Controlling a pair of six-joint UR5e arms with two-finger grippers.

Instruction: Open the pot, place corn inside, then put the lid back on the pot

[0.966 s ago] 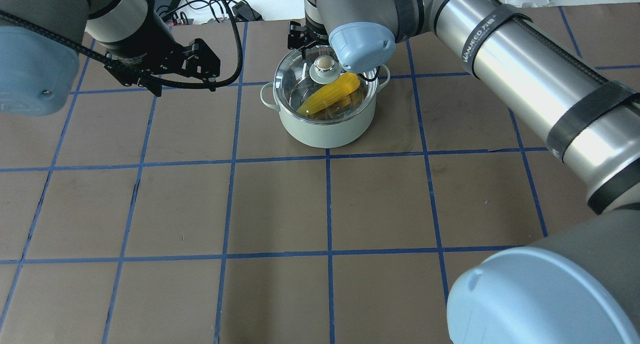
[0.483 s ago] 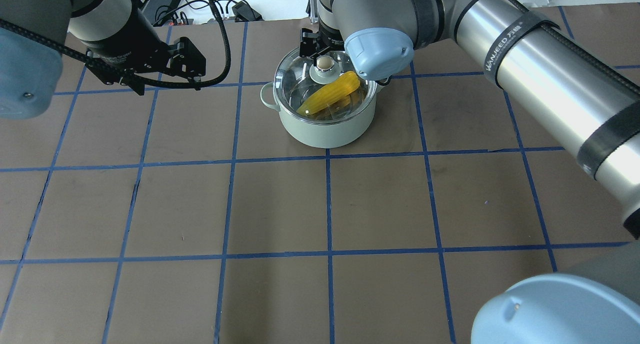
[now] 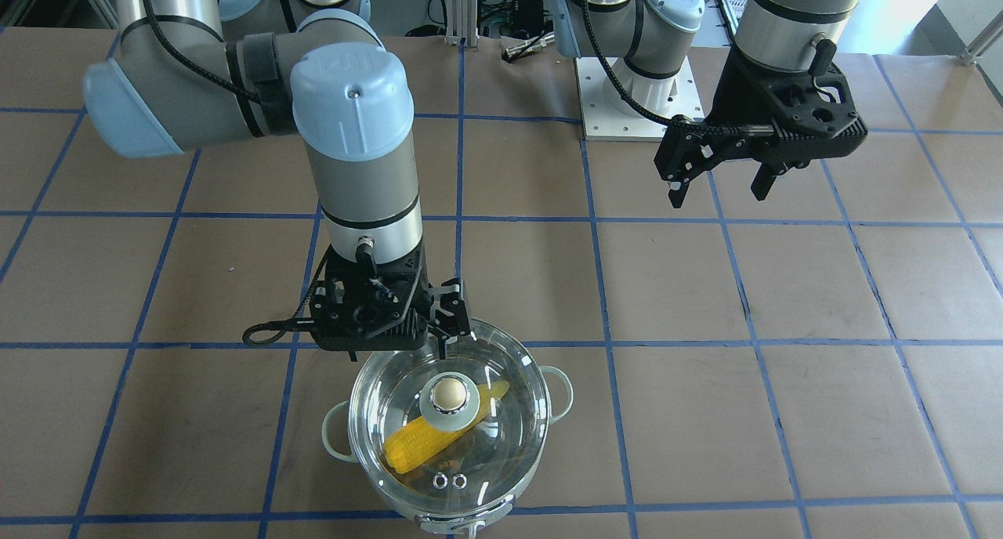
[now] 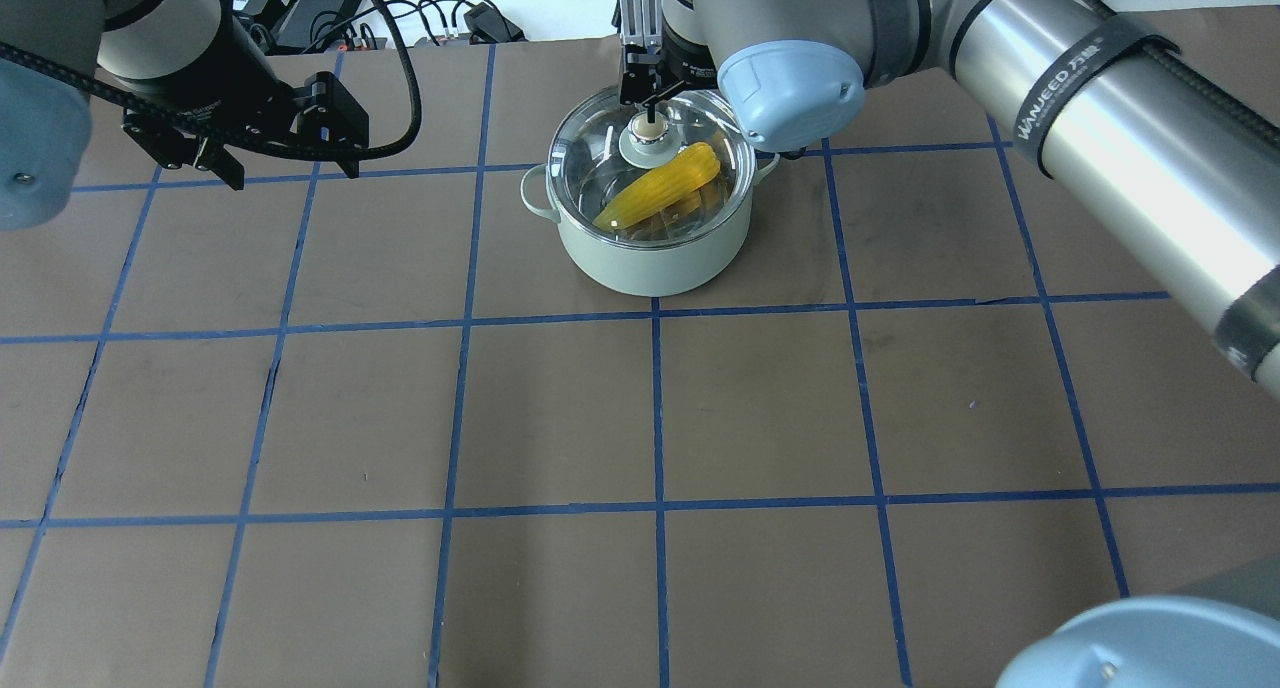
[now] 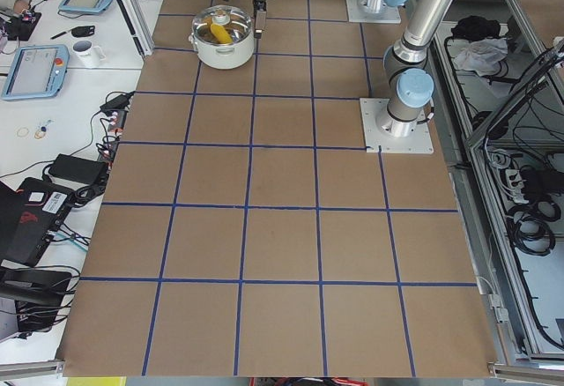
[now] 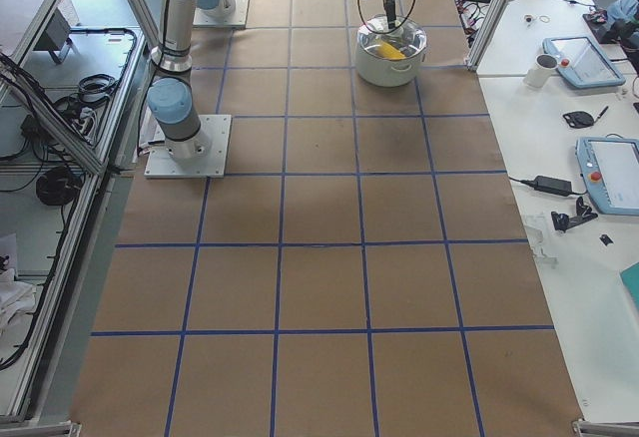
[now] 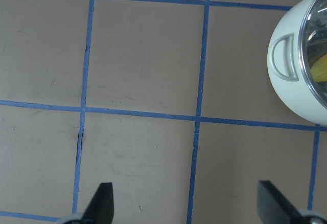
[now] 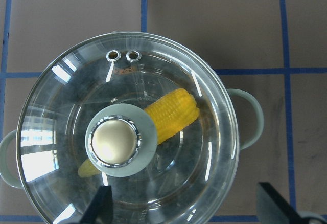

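Note:
The mint-green pot (image 4: 650, 260) stands at the far middle of the table. The clear glass lid (image 4: 590, 153) sits on it, and the yellow corn (image 4: 662, 186) lies inside under the glass. My right gripper (image 3: 400, 341) hangs open and empty just above the lid's robot-side edge, touching nothing. Its wrist view shows the lid (image 8: 204, 96), the corn (image 8: 173, 114) and the knob (image 8: 115, 142) between the spread fingertips (image 8: 102, 203). My left gripper (image 4: 290, 168) is open and empty above bare table, well to the left of the pot (image 7: 291, 91).
The table is brown paper with a blue tape grid (image 4: 655, 408). Cables and power adapters (image 4: 440, 18) lie beyond its far edge. The arm bases (image 3: 635, 92) stand at the robot's side. The side benches hold tablets and a mug (image 5: 85, 49).
The right arm has risen and shifted right, away from the lid's knob. The left gripper has drawn back to the left. Pot, lid and corn have not moved.

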